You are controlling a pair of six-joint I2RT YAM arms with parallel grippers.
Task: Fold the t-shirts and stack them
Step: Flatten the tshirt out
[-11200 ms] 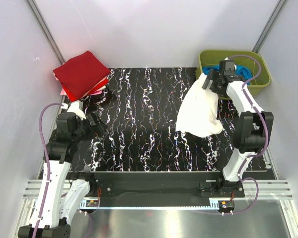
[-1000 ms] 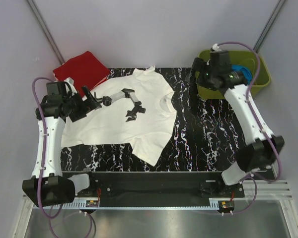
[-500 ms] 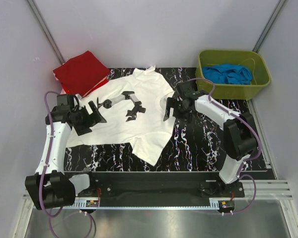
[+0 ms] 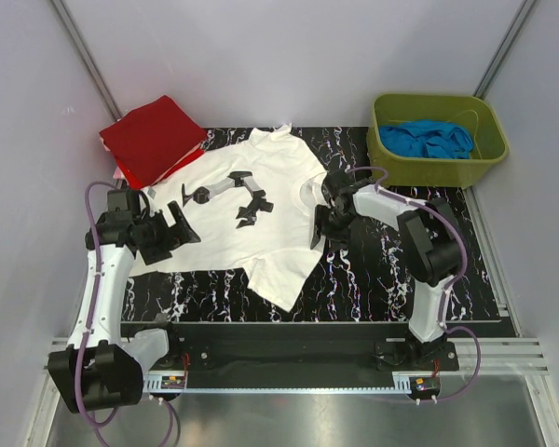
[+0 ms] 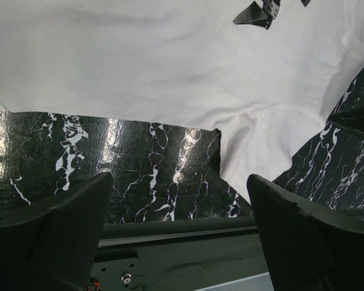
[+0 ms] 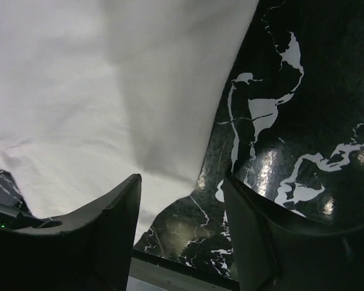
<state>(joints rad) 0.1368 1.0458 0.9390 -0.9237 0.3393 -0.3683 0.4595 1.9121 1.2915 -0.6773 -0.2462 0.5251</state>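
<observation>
White soft-cloth short-sleeved t-shirt (image 4: 225, 244) lies flat on the black marbled bench (image 4: 382, 270); I judge the first fold ungrasped. Left fingers (image 5: 54, 224) are spread wide beside its left edge, and right fingers (image 6: 103, 218) are apart, straddling its right edge. Next I need both to pinch cloth.

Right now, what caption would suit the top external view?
White t-shirt spread on marbled table, left gripper and right gripper at its opposite sides, red folded t-shirts behind.

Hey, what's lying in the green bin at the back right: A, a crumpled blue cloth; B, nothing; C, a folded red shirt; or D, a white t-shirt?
A: a crumpled blue cloth lies inside the green bin; the white t-shirt is spread out outside it.
</observation>
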